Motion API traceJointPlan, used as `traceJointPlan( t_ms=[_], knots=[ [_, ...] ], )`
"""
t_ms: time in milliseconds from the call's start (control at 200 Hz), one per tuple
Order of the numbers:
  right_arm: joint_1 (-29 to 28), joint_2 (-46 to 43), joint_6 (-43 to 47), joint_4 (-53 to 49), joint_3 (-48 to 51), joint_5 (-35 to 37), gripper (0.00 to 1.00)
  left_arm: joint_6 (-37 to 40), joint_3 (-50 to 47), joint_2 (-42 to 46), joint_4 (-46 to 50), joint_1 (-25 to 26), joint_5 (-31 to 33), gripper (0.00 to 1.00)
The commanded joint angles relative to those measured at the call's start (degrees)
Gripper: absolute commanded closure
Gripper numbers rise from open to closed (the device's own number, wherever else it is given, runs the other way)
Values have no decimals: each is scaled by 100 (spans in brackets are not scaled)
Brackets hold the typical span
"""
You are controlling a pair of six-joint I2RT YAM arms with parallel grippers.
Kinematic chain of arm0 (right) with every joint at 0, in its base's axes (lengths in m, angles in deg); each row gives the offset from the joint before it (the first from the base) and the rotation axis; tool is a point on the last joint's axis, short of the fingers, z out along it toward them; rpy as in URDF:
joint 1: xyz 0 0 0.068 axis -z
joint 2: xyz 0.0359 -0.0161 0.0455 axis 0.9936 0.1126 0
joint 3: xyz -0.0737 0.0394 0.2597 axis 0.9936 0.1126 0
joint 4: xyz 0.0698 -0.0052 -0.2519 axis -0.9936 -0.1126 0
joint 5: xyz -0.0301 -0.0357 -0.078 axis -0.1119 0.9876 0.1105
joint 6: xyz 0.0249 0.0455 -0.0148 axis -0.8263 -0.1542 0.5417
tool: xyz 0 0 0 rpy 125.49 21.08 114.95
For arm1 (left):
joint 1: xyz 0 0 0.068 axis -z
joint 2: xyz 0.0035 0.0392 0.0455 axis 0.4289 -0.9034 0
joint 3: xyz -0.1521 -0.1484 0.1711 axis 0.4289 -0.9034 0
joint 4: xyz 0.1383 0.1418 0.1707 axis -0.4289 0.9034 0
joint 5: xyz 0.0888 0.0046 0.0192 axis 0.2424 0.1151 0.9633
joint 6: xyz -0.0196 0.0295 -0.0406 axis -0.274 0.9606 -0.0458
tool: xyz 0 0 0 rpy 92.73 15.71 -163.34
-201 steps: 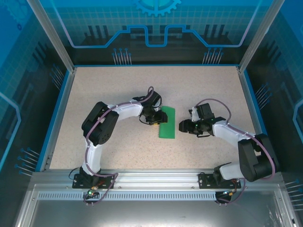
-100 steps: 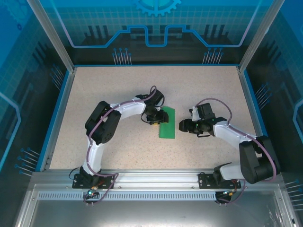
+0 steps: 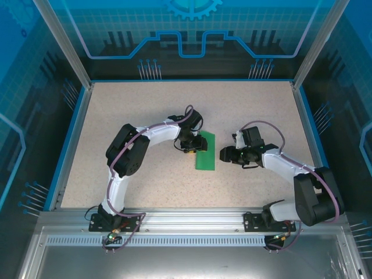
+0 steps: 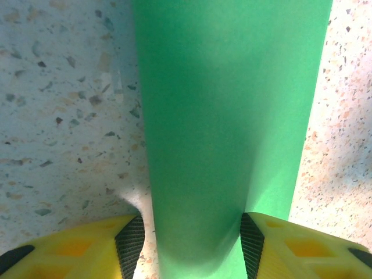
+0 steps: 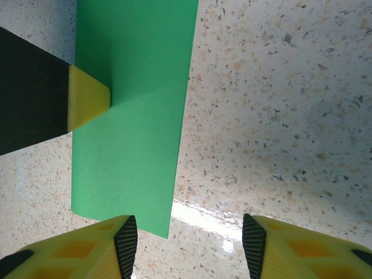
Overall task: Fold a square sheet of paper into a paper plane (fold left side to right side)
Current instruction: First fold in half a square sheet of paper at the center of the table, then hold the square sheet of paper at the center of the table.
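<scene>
The left fingers (image 4: 132, 247) stand spread astride the folded green paper (image 4: 226, 104) on the desk (image 5: 279, 87). The right fingers (image 5: 254, 244) are spread and empty, just beside its corner. We judge it light, floppy and easily creased, so take the long edge nearest them.

The paper (image 3: 206, 156) lies between left tool (image 3: 191, 147) and right tool (image 3: 223, 154).
</scene>
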Motion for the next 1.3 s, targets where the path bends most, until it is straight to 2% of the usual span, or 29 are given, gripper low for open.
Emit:
traceJointPlan(
  t_ms=[0,195,380,465,825,1295],
  knots=[
    [92,-38,-75,115,30,-272,46,109,-126,-559,142,135,311,47],
    [88,178,-376,626,137,-719,50,109,-118,-556,152,139,320,47],
    [-55,666,-774,1307,85,-1084,74,107,-105,-560,156,144,328,47],
    [-172,894,-798,1314,-53,-1017,79,107,-108,-558,161,144,337,47],
    [-483,1758,-883,1416,-431,-932,81,118,-99,-558,197,145,360,46],
    [-526,2192,-644,439,-504,-279,81,200,-77,-225,229,142,385,45]
  ],
)
